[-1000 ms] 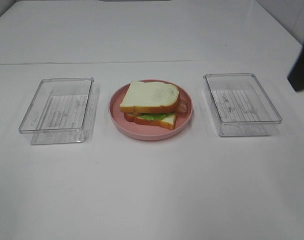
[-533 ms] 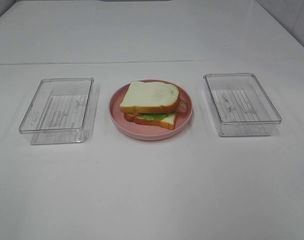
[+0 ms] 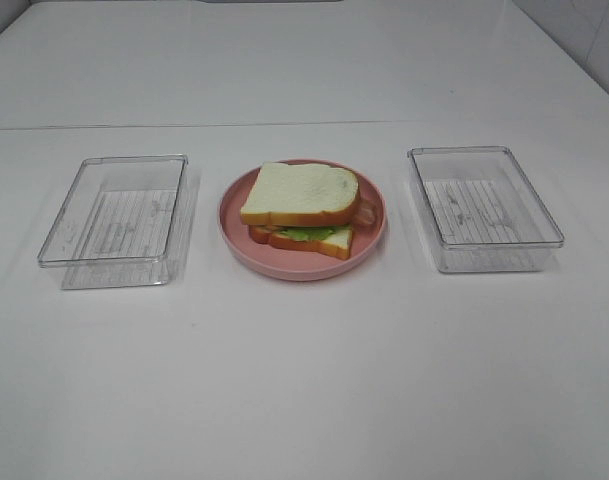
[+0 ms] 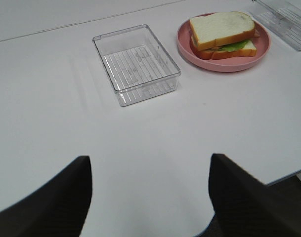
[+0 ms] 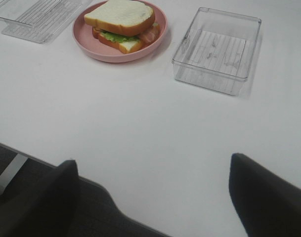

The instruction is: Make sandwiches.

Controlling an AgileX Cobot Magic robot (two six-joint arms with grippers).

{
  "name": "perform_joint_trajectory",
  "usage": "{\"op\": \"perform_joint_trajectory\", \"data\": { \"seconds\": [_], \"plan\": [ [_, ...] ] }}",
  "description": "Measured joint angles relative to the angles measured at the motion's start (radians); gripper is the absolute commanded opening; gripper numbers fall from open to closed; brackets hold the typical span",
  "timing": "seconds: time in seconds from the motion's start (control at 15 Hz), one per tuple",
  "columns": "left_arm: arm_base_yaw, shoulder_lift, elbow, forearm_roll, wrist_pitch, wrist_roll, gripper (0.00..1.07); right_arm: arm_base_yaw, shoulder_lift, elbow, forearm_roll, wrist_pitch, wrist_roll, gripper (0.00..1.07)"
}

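Stacked white-bread sandwich with green lettuce sits finished on round pink plate, centred for either arm. Left end effector and right end effector both spread, empty, well back from it over white counter; clear plastic trays flank.

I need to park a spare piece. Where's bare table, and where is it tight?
The widest bare stretch is the near table, in front of the plate and both trays. The far side behind them is bare too. Tight spots: the narrow gaps between the plate and the left tray and the right tray. Both trays look empty; the sandwich fills the plate.
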Motion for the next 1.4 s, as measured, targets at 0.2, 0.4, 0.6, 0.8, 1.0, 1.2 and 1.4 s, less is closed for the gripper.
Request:
{"op": "perform_joint_trajectory", "data": {
  "seconds": [0.2,0.4,0.6,0.8,1.0,1.2,1.4],
  "plan": [
    [0.0,0.0,0.0,0.0,0.0,0.0,0.65,0.0,-0.002,0.0,0.002,-0.001,-0.001,0.78],
    [0.0,0.0,0.0,0.0,0.0,0.0,0.65,0.0,0.002,0.0,0.002,-0.001,-0.001,0.78],
    [0.005,0.0,0.0,0.0,0.0,0.0,0.65,-0.013,0.002,0.0,0.005,-0.001,-0.001,0.78],
    [0.155,0.0,0.0,0.001,0.0,0.001,0.65,-0.189,0.002,0.0,0.019,-0.001,-0.001,0.78],
    [0.278,0.0,0.0,0.001,0.0,0.003,0.65,-0.31,0.002,0.0,0.021,-0.001,-0.001,0.78],
    [0.295,0.0,0.0,0.001,0.0,0.003,0.65,-0.317,-0.005,0.0,0.024,-0.002,-0.001,0.78],
    [0.295,0.0,0.0,0.001,0.0,0.003,0.65,-0.317,-0.033,0.0,0.024,-0.002,-0.001,0.78]
  ]
}}
